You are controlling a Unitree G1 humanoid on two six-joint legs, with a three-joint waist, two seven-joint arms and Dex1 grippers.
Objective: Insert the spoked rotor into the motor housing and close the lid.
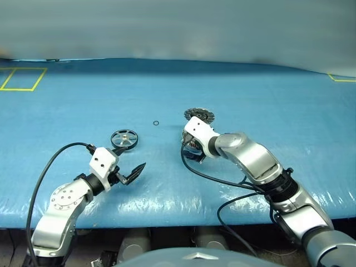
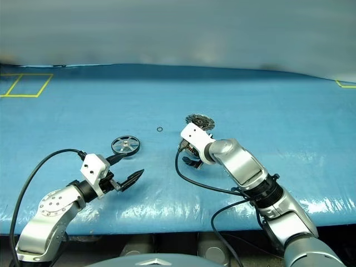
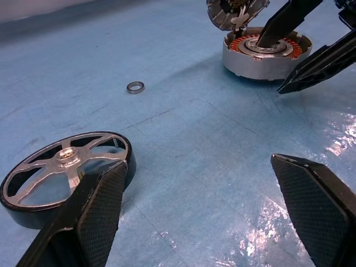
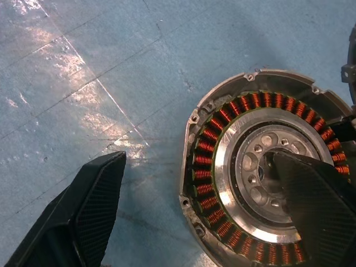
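The stiff, light spoked rotor (image 3: 65, 172), best pinched across its dark rim, is approached by the open, empty left tool (image 1: 132, 173).

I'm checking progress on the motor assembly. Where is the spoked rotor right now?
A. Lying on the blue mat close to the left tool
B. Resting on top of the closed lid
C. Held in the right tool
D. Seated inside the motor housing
A: the spoked rotor lies flat on the blue mat just beyond the open left tool, well apart from the motor housing.
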